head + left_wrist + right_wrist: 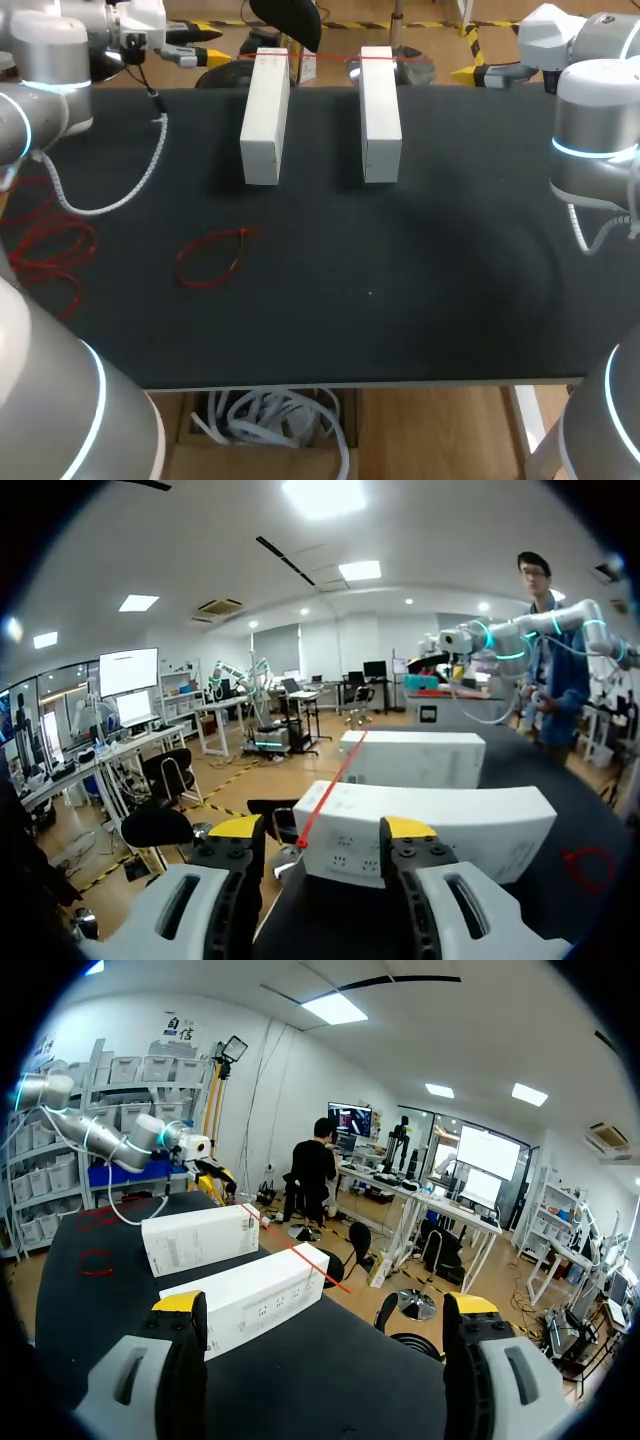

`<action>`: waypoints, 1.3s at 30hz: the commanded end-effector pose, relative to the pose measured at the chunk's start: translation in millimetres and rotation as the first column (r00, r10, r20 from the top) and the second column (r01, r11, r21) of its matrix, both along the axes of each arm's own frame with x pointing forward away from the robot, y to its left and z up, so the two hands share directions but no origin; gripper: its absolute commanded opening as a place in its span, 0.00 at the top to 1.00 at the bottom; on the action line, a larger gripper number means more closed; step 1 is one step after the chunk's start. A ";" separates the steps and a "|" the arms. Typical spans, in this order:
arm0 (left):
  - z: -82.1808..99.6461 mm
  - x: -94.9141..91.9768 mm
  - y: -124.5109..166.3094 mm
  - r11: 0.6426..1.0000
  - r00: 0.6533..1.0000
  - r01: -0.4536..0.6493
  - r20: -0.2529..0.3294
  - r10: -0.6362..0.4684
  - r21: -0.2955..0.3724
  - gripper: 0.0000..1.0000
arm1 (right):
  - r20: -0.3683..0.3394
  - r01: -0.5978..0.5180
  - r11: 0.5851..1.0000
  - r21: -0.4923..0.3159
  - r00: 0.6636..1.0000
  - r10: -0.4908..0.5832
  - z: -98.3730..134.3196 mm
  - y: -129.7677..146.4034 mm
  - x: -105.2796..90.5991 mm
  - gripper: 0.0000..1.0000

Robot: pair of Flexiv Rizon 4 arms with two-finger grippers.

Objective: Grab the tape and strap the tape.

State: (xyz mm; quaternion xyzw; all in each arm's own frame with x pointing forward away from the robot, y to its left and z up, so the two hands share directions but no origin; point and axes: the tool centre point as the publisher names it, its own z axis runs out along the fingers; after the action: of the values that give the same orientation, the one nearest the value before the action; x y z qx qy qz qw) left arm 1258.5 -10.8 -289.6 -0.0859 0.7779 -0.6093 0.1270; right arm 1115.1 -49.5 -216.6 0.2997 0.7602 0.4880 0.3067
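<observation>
crosswise, perhaps taut: red tape [325, 58] over far ends of white boxes [265, 115]

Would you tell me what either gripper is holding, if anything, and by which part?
Nothing is held; the left gripper and right gripper are open and empty.

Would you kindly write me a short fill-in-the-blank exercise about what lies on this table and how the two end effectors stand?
1. The number of long white blocks on the black table is ___.
2. The tape stretched across both blocks is ___ in colour.
3. A loose loop of the same colour lies on the table nearer my ___ arm.
4. Both the left end effector and the right end effector hold nothing and are ___.

Missing words: two; red; left; open.
</observation>
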 end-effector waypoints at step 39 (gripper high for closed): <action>-45.1 40.4 -14.1 0.857 0.856 0.515 -0.044 -0.514 0.008 0.63 | 0.000 0.000 1.000 0.000 1.000 0.000 0.0 -0.3 -0.2 0.00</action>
State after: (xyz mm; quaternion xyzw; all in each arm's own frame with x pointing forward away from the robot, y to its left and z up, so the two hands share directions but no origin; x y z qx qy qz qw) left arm 1286.0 -23.9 -326.9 -0.0757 0.7649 -0.6128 0.1834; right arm 1115.1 -49.5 -216.6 0.2997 0.7602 0.4881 0.3067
